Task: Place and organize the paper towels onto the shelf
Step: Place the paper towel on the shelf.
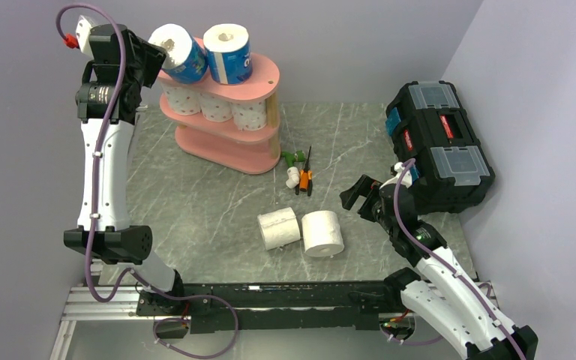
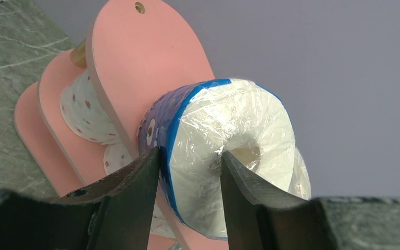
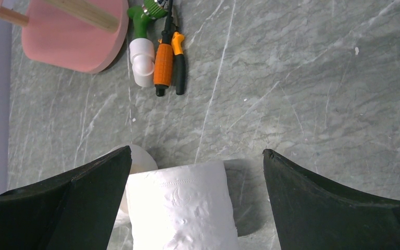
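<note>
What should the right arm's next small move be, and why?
Probably lower the right gripper straight down. Its jaws stand open over a plain roll that lies on the table, away from the shelf, so dropping until they flank the roll would set up a grasp. The shelf's bottom tier looks free to take it.

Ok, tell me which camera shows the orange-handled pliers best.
The right wrist view: the orange-handled pliers lie close and sharp there, beside the white-and-green tool. The top external view shows them whole but small, right of the shelf. The left wrist view does not show them.
</note>
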